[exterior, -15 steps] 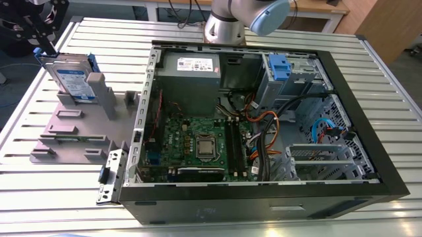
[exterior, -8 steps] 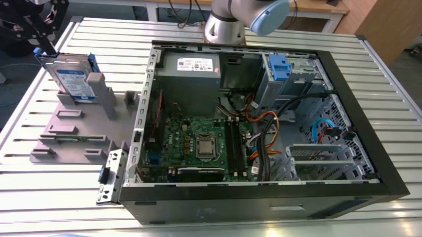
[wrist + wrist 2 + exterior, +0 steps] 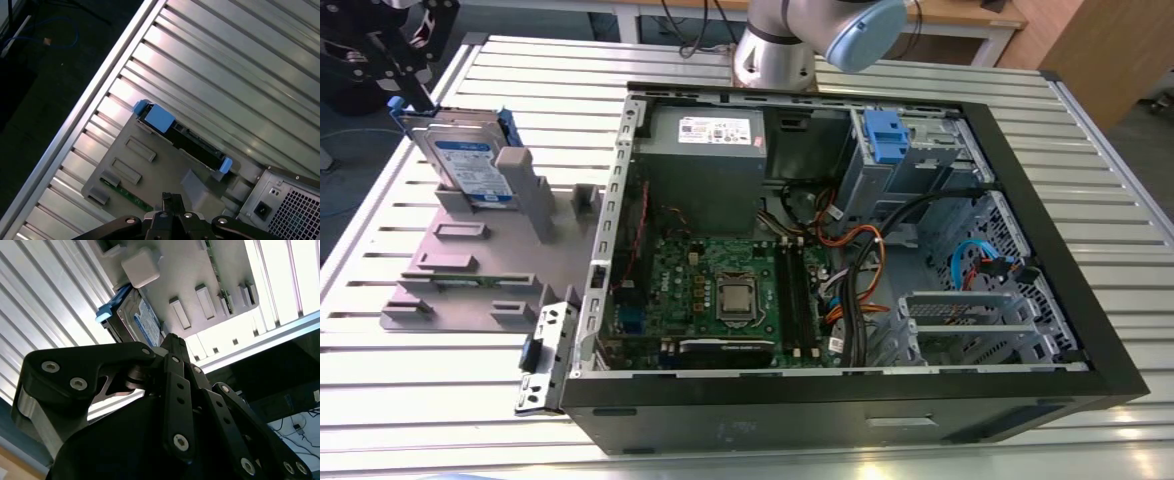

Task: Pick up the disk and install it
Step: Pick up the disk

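Disk (image 3: pixel 460 160), a flat silver-metal slab with a white-and-blue label and blue plastic rails, stands on edge in the grey plastic slotted holder (image 3: pixel 467 270). The holder rests on the ribbed aluminium table (image 3: pixel 547 70), just beside the open black computer case (image 3: pixel 854 420), on the exterior view's left. The black, jointed gripper (image 3: pixel 418 98) hangs above the disk's end, closed on nothing.
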`<state>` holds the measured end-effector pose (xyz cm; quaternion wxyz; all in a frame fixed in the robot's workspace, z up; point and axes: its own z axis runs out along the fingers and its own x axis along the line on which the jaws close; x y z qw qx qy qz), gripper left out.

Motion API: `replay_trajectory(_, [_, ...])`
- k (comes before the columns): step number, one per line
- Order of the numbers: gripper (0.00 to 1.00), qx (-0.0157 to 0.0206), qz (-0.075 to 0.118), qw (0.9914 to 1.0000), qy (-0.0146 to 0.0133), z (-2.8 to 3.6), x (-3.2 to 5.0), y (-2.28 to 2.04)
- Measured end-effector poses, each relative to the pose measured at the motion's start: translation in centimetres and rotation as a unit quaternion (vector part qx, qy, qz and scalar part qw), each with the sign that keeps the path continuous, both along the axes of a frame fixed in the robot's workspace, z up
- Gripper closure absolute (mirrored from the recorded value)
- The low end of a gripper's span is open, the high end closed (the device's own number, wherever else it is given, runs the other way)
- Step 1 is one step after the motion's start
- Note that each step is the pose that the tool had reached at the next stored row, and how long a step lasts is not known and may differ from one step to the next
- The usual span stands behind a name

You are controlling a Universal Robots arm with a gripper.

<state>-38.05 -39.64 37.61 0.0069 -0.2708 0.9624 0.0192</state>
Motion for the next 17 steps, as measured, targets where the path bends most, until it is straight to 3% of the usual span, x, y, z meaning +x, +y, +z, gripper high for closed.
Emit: replay_trajectory(17, [0.89, 0.0, 0.013, 0.99992, 0.0, 0.0, 0.0, 0.0])
